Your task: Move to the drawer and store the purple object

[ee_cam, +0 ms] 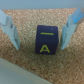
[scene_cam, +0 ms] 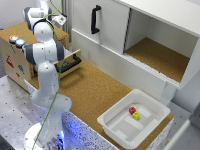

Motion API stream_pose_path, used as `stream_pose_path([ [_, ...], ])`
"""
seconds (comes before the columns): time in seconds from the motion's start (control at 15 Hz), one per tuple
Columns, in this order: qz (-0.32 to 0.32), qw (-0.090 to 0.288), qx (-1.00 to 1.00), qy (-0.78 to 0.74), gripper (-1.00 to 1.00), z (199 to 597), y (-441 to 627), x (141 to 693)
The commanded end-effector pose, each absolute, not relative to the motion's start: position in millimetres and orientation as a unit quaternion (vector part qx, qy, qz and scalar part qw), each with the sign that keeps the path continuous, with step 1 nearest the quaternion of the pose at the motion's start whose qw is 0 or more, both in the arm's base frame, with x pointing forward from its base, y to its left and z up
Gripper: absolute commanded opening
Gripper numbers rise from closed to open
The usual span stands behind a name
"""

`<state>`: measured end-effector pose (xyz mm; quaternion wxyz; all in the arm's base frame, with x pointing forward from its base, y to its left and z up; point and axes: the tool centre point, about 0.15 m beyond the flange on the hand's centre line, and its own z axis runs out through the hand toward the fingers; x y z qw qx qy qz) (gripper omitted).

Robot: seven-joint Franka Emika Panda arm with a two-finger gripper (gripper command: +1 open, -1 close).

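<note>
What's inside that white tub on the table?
The white tub holds a small red block and a small yellow block, side by side. The rest of its floor looks bare. Nothing purple shows there; the purple block lies between the gripper's open fingers.

Drawer [scene_cam: 70,62] half hidden behind the arm [scene_cam: 46,75] at left of the exterior frame, fingers [ee_cam: 10,31] cut off at the wrist frame's left and right edges, purple cube [ee_cam: 47,40] blurred, its upper marking unclear
</note>
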<state>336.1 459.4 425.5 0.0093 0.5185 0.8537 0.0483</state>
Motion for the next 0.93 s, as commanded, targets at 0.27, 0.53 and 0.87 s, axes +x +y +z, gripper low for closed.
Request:
stream_pose_path([
  [0.27, 0.025, 0.046, 0.547, 0.836, -1.00, 464, 448, 371],
  [0.53, 0.052, 0.054, 0.566, 0.821, -1.00, 482, 404, 363],
  [0.87, 0.054, 0.043, 0.626, 0.776, -1.00, 453, 329, 346],
])
